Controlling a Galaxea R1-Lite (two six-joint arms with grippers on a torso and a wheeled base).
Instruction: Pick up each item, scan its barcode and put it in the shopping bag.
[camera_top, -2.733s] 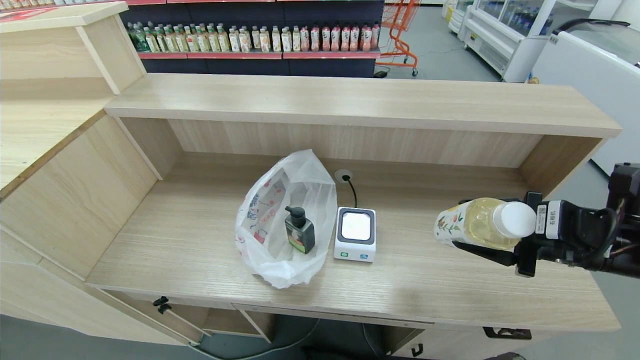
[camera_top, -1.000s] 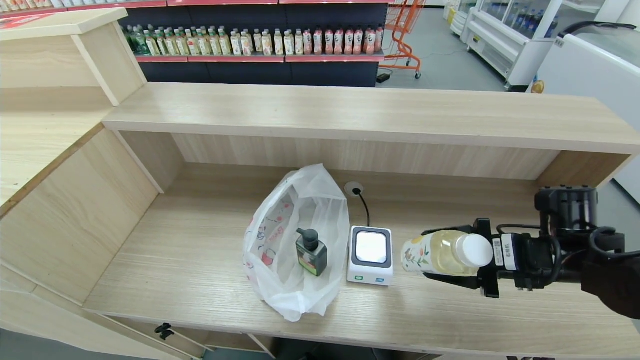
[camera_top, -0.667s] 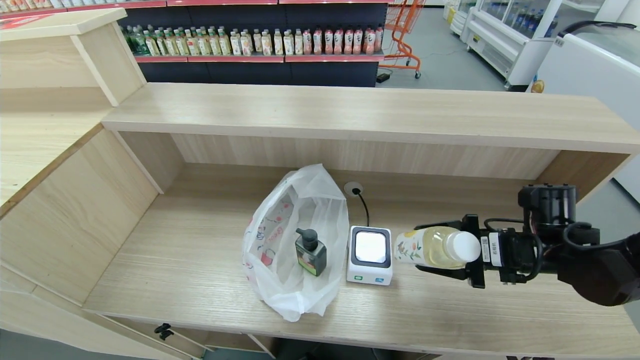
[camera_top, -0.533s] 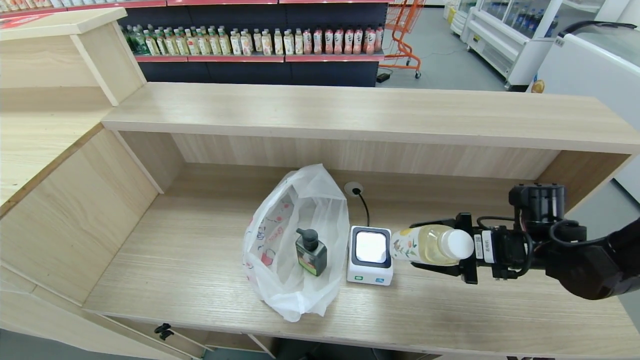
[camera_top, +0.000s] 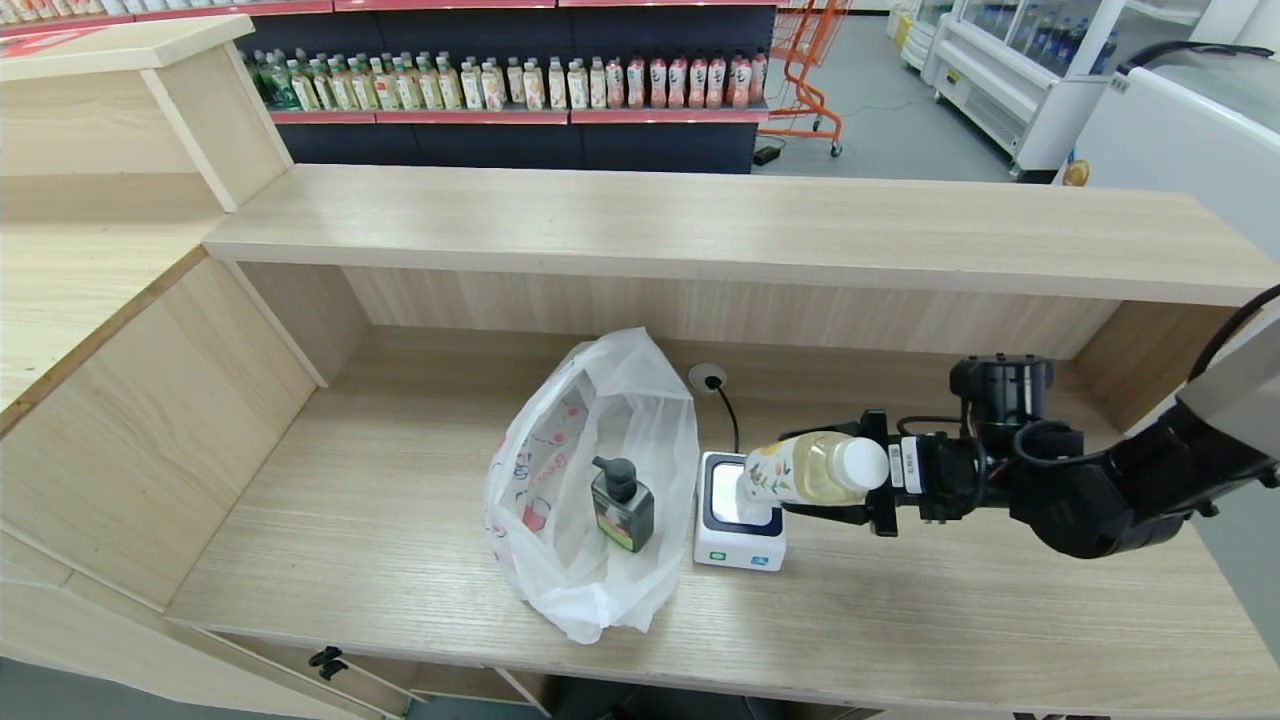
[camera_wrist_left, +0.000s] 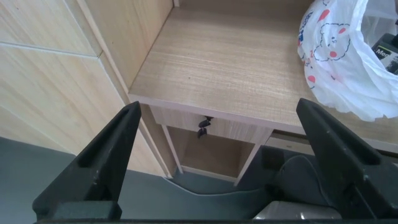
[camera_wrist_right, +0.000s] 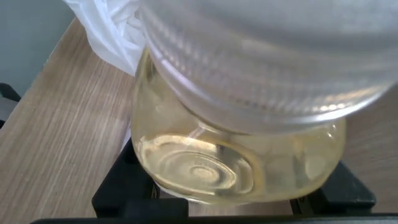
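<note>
The wooden counter (camera_top: 400, 480) is carrying the shopping bag (camera_top: 545, 455), with a dark pump bottle (camera_top: 622, 505) already sitting inside. The right gripper (camera_top: 815, 478) is clamping a yellow drink bottle (camera_top: 790, 468) sideways over the scanner (camera_top: 735, 548): scanning looks under way, bagging is waiting. The left gripper (camera_wrist_left: 219, 109) is hanging spread.

Scanner (camera_top: 735, 545) face partly behind bottle (camera_top: 800, 470); shopping bag (camera_wrist_left: 348, 68) wholly in head view

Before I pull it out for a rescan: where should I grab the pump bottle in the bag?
Grip the pump bottle across its flat body below the pump head, coming from above through the shopping bag's open mouth; it stands upright and plastic walls its sides.
</note>
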